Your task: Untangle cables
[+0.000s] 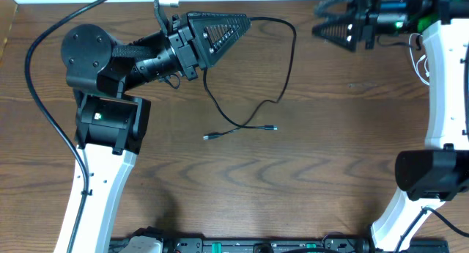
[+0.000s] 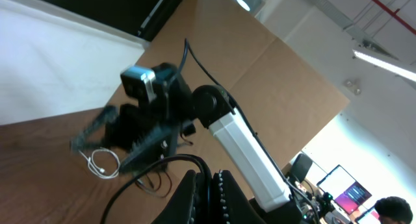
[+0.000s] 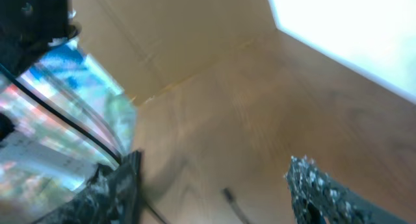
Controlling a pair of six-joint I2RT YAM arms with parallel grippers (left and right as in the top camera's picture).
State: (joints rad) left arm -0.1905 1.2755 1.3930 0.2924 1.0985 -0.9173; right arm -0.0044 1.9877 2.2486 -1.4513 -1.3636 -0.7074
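The black cable [image 1: 282,77] hangs from my left gripper [image 1: 245,20] in a long loop, and its two plug ends dangle near the middle [image 1: 238,130]. My left gripper is shut on this cable, which the left wrist view shows between the jaws [image 2: 211,175] and trailing away to the left [image 2: 127,184]. The white cable [image 1: 421,62] lies coiled at the far right beside the right arm. It also shows in the left wrist view [image 2: 101,162]. My right gripper [image 1: 320,22] is open and empty, raised at the back right. Its blurred wrist view [image 3: 214,182] shows a black plug end [image 3: 229,197].
The left arm's base [image 1: 110,121] stands at the left and the right arm's white link [image 1: 440,84] runs down the right edge. A cardboard wall [image 2: 273,74] stands at each side of the table. Thick black arm wiring [image 1: 44,84] loops at the left.
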